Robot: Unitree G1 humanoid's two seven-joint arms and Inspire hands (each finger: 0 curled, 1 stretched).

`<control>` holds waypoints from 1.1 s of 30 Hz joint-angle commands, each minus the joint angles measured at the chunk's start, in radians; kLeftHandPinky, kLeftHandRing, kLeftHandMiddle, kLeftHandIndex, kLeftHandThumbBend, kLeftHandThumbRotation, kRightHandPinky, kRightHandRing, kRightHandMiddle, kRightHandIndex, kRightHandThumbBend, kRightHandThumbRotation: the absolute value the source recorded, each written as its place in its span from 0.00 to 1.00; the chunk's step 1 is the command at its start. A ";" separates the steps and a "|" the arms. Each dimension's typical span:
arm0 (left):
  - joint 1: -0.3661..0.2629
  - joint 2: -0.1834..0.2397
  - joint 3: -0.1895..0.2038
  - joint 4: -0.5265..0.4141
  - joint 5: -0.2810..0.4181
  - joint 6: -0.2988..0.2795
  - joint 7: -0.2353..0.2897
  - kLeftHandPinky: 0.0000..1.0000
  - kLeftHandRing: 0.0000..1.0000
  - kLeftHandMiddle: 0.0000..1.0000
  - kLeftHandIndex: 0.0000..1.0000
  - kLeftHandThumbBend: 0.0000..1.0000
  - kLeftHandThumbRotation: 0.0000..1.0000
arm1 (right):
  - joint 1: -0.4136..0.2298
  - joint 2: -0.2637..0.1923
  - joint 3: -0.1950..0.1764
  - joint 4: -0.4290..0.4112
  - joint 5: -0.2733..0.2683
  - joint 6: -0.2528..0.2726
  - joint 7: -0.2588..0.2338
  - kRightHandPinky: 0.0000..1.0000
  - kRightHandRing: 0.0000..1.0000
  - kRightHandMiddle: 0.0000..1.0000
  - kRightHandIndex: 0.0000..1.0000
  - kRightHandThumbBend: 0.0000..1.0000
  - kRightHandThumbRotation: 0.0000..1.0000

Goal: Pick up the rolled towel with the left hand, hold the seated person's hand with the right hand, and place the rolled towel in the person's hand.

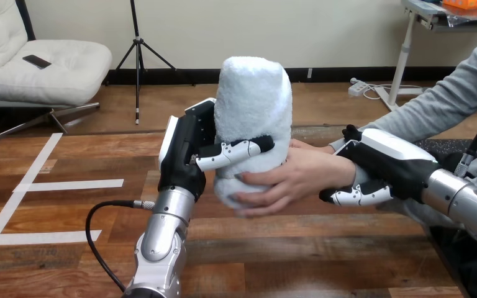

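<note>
Towel is upright over the bench, w/ left hand fingers wrapped round its middle. Person's hand cups its lower part. Right hand curls round the person's wrist. Step looks like handover: check person's grip is firm, open left fingers slowly, pull away sideways; right hand steadies the wrist.

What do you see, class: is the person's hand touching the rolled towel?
Touching. The head view shows the person's hand curled round the rolled towel, below the thumb of the left hand.
</note>
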 commanded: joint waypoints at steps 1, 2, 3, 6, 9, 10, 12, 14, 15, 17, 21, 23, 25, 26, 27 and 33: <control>-0.027 -0.034 -0.017 -0.049 -0.006 -0.024 -0.033 0.32 0.36 0.40 0.41 0.59 0.00 | -0.013 -0.001 -0.021 -0.026 0.024 -0.011 -0.004 0.24 0.27 0.33 0.35 0.48 0.38; -0.025 -0.035 -0.018 -0.051 -0.006 -0.024 -0.034 0.32 0.36 0.40 0.41 0.60 0.00 | -0.014 -0.001 -0.021 -0.026 0.023 -0.011 -0.005 0.24 0.27 0.33 0.35 0.48 0.38; -0.023 -0.035 -0.018 -0.053 -0.006 -0.024 -0.035 0.32 0.35 0.40 0.41 0.60 0.00 | -0.014 -0.001 -0.021 -0.026 0.022 -0.010 -0.005 0.24 0.27 0.33 0.35 0.48 0.38; -0.013 -0.040 -0.021 -0.058 -0.009 -0.028 -0.044 0.32 0.35 0.40 0.41 0.60 0.00 | -0.014 0.000 -0.021 -0.025 0.023 -0.008 -0.004 0.24 0.27 0.33 0.36 0.48 0.38; -0.005 -0.044 -0.022 -0.063 -0.014 -0.027 -0.054 0.32 0.35 0.40 0.41 0.60 0.00 | -0.014 0.000 -0.021 -0.026 0.022 -0.007 -0.004 0.23 0.27 0.33 0.36 0.48 0.38; -0.004 -0.044 -0.022 -0.064 -0.015 -0.027 -0.055 0.32 0.35 0.40 0.41 0.60 0.00 | -0.014 0.000 -0.021 -0.027 0.022 -0.007 -0.004 0.23 0.27 0.33 0.36 0.48 0.38; 0.002 -0.046 -0.024 -0.068 -0.018 -0.024 -0.061 0.32 0.35 0.40 0.41 0.61 0.00 | -0.015 -0.001 -0.019 -0.030 0.020 0.000 -0.001 0.23 0.27 0.33 0.36 0.48 0.38; 0.008 -0.046 -0.027 -0.072 -0.018 -0.022 -0.063 0.32 0.35 0.40 0.41 0.61 0.00 | -0.015 -0.001 -0.019 -0.031 0.019 0.001 -0.001 0.24 0.27 0.33 0.36 0.48 0.39; 0.010 -0.046 -0.029 -0.073 -0.017 -0.022 -0.063 0.32 0.35 0.40 0.41 0.61 0.00 | -0.015 0.000 -0.019 -0.030 0.019 0.001 -0.001 0.24 0.28 0.34 0.36 0.48 0.39; 0.014 -0.046 -0.032 -0.076 -0.014 -0.022 -0.063 0.33 0.35 0.41 0.41 0.61 0.00 | -0.015 0.000 -0.020 -0.030 0.020 0.001 -0.001 0.24 0.28 0.34 0.37 0.48 0.39; 0.021 -0.047 -0.035 -0.079 -0.009 -0.026 -0.065 0.33 0.36 0.41 0.41 0.61 0.00 | -0.015 0.001 -0.021 -0.029 0.022 0.002 0.003 0.25 0.28 0.34 0.37 0.48 0.39; 0.023 -0.047 -0.037 -0.079 -0.007 -0.027 -0.065 0.33 0.36 0.41 0.41 0.61 0.00 | -0.015 0.001 -0.021 -0.028 0.023 0.001 0.004 0.25 0.28 0.34 0.37 0.48 0.39; 0.024 -0.047 -0.038 -0.079 -0.005 -0.027 -0.064 0.33 0.35 0.40 0.41 0.62 0.00 | -0.015 0.000 -0.021 -0.028 0.022 -0.001 0.003 0.25 0.28 0.34 0.36 0.48 0.39; 0.025 -0.047 -0.039 -0.079 -0.005 -0.027 -0.065 0.32 0.35 0.40 0.41 0.62 0.00 | -0.015 0.001 -0.021 -0.027 0.022 0.000 0.002 0.25 0.28 0.34 0.36 0.48 0.39; 0.025 -0.047 -0.039 -0.079 -0.005 -0.027 -0.067 0.32 0.35 0.40 0.41 0.62 0.00 | -0.015 0.001 -0.021 -0.027 0.021 0.000 0.002 0.25 0.28 0.34 0.36 0.48 0.39; 0.027 -0.045 -0.043 -0.080 -0.001 -0.030 -0.070 0.32 0.35 0.40 0.41 0.61 0.00 | -0.016 0.000 -0.018 -0.028 0.014 0.008 0.000 0.25 0.28 0.34 0.37 0.48 0.39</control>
